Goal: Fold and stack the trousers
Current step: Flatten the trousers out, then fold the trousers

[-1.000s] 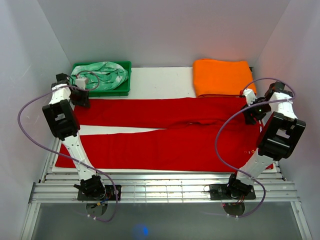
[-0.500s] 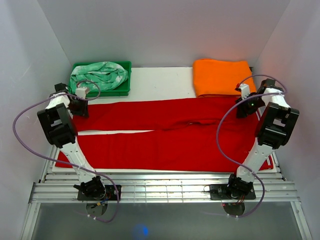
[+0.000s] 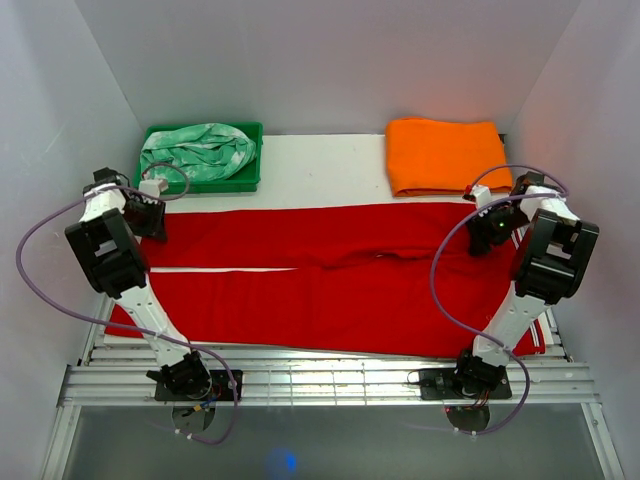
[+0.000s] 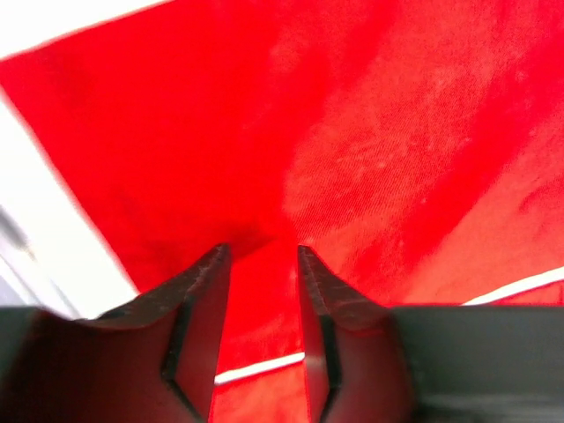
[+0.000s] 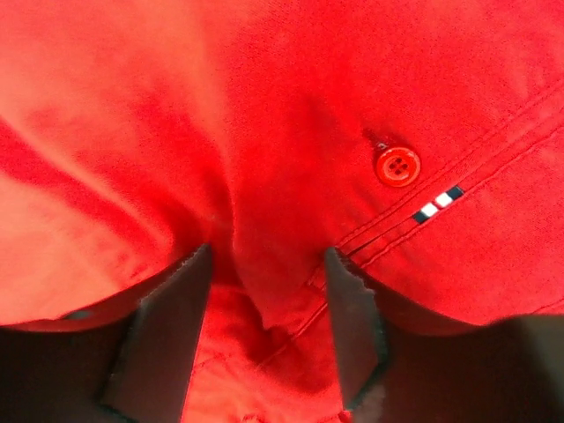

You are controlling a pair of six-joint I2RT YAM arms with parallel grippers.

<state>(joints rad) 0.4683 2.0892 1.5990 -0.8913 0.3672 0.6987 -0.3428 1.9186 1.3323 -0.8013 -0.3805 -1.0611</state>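
Red trousers [image 3: 330, 280]: spread flat across the desk [image 3: 320, 165], legs running to the left edge, waist at the right edge.
Left claw [image 4: 260, 251]: at the hem of the far leg, near the left edge, open just above the red cloth.
Right claw [image 5: 264, 256]: at the far end of the waist, open over a ridge of cloth near a red button [image 5: 397, 166].
Green tray [image 3: 257, 160]: far left corner, holding a mint and white patterned cloth [image 3: 195, 150].
Orange cloth [image 3: 445, 155]: folded, far right corner.
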